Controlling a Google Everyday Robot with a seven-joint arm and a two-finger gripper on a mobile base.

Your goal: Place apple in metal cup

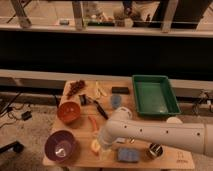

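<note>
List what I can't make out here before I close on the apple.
Camera view only:
Gripper, low beside the apple: tip hidden behind the arm; contact unclear.
Apple: right side covered by the gripper.
Metal cup: interior too dark to read.
Arm: base cut off at right edge.

Dim, warm light covers the table [177, 161], and the whole view is softly blurred.

Apple [94, 146]: I see it small and round, yellow with a red-orange blush, resting near the front edge of the worktop [175, 159].
Metal cup [155, 150]: short, shiny, upright, dark inside, front right, well apart from the apple.
Gripper [104, 149]: just beside the apple, fingers spread.
</note>
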